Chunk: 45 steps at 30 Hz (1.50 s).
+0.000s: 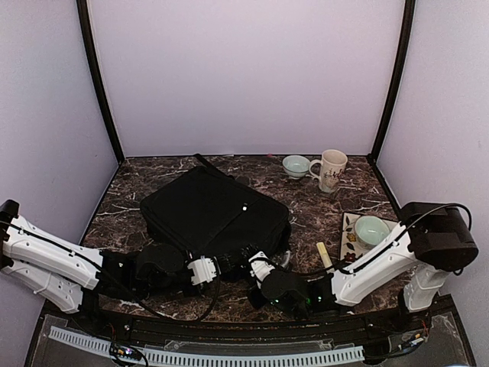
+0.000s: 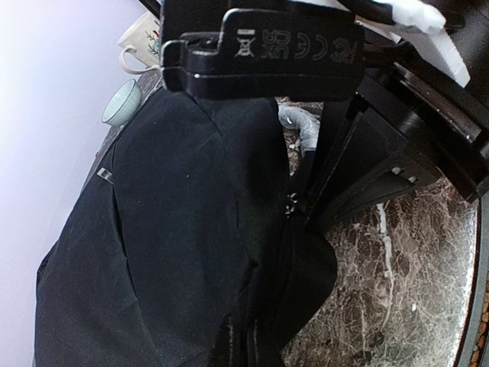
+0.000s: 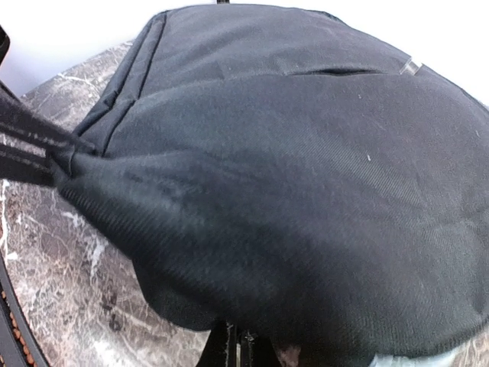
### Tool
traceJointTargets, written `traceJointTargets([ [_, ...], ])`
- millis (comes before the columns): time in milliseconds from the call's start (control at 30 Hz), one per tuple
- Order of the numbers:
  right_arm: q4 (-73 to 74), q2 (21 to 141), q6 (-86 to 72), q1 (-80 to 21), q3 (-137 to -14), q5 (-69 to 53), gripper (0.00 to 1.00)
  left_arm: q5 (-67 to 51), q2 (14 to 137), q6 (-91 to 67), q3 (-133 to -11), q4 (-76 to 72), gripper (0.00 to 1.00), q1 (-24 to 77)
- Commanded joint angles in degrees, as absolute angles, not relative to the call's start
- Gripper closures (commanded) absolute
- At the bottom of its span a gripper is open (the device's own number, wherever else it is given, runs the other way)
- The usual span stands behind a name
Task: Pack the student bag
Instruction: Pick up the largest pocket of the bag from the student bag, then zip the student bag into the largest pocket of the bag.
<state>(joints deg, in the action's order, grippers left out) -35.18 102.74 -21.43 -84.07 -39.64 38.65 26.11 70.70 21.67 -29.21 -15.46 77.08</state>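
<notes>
The student bag [image 1: 214, 210] lies flat and black in the middle of the marble table, its strap [image 1: 205, 161] trailing to the back. Both grippers meet at its near edge. My left gripper [image 1: 219, 267] is shut on a fold of the bag's edge fabric [image 2: 252, 306], just below a silver zipper pull [image 2: 291, 205]. My right gripper [image 1: 252, 264] is shut at the bag's near rim; the fabric [image 3: 306, 191] bulges up over its fingertips [image 3: 229, 350], which are pressed together. Whatever is inside the bag is hidden.
At the back right stand a white patterned mug [image 1: 330, 170] and a teal bowl [image 1: 296, 165]. A second teal bowl [image 1: 371, 229] sits on a patterned plate [image 1: 349, 238] at the right. A pale stick [image 1: 325, 254] lies near the right arm.
</notes>
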Motion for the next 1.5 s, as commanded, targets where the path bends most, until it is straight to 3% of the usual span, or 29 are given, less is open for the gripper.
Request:
traceJointTargets([
  [0,-25.2,99.2,-28.0,-85.3,-39.8,42.8,1.00,28.3,71.4,19.8,-30.5,-16.7,1.00,77.5],
  [333,-18.8,87.9,-35.7,-83.6,-32.5,42.2,1.00,30.4,71.7,19.1,-29.9,-15.7,1.00,77.5],
  [767,-23.2,81.6,-34.7,-73.2,-27.4,31.8,1.00,28.3,70.0,18.9,-29.1,-15.3,1.00,77.5],
  [1067,-21.4,81.4,-31.6,-72.5,-29.0,24.8,1.00,29.6,68.9,17.8,-29.1,-15.2,1.00,77.5],
  [1200,-18.6,85.3,-30.3,-75.3,-33.9,24.8,1.00,31.0,68.8,14.6,-30.4,-12.1,0.75,77.6],
  [1467,-16.0,93.7,-27.2,-79.1,-43.7,24.6,1.00,36.3,64.6,3.8,-31.6,-5.8,0.48,78.3],
])
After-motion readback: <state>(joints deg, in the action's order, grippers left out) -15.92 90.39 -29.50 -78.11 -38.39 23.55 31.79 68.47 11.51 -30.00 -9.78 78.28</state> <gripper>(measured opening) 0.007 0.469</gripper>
